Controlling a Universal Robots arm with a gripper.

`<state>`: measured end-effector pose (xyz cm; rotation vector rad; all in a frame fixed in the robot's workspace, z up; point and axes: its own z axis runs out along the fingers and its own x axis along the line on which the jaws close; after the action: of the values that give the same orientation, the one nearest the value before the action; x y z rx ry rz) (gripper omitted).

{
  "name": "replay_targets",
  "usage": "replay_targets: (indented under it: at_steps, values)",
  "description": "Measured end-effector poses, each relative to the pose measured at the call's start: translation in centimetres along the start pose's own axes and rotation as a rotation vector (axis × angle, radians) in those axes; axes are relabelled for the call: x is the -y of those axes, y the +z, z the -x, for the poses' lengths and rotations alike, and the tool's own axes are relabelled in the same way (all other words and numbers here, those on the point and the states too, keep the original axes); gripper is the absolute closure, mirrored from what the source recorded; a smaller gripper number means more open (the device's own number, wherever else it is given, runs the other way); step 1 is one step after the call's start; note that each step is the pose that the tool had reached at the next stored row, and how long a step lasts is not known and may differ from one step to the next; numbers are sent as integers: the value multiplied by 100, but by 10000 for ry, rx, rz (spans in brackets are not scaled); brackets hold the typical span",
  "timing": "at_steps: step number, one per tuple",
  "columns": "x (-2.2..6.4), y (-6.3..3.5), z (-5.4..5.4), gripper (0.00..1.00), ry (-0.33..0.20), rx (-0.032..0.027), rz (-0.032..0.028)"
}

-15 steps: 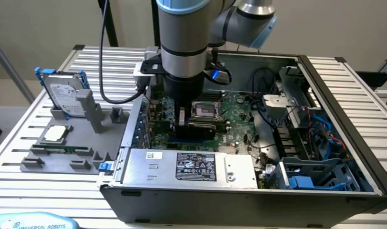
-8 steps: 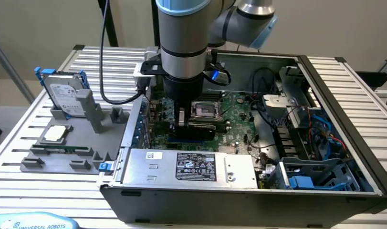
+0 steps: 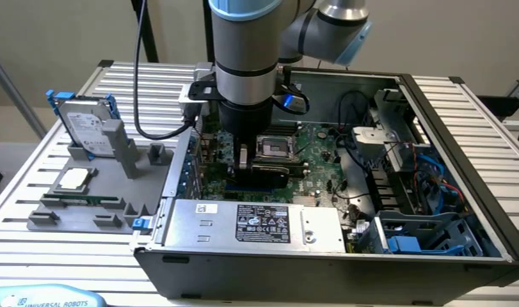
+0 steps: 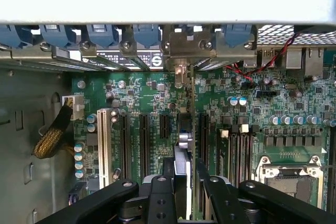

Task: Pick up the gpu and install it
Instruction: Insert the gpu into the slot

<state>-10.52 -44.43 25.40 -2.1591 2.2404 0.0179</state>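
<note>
My gripper [image 3: 242, 163] is down inside the open computer case [image 3: 464, 160], over the green motherboard [image 3: 315, 144]. It is shut on the gpu [image 3: 272, 174], whose black face shows just beside the fingers. In the wrist view the gpu [image 4: 182, 148] appears edge-on as a thin card between my black fingers [image 4: 160, 195], running along a black expansion slot. Its silver bracket [image 4: 181, 51] sits at the case's rear wall among the blue slot clips. My gripper [image 4: 184, 192] grips the card's top edge. I cannot tell whether the card is fully seated in the slot.
A grey fixture [image 3: 88, 211] on the exterior view's left carries a hard drive in a blue frame [image 3: 84, 125], a memory stick [image 3: 80, 199] and a processor chip [image 3: 75, 179]. The power supply [image 3: 251, 224], CPU socket [image 3: 276, 147] and blue drive cage [image 3: 413, 240] crowd the case.
</note>
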Motion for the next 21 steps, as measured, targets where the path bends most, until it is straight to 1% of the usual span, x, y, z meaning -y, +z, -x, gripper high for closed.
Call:
replay_targets:
  at_steps: [11,16,18,21]
  values:
    - [0,0,-5,73,1,-15,-2]
    - [0,4,-12,73,0,-54,-7]
    - [0,1,-14,73,0,-82,-4]
    - [0,0,-14,73,-1,-88,-4]
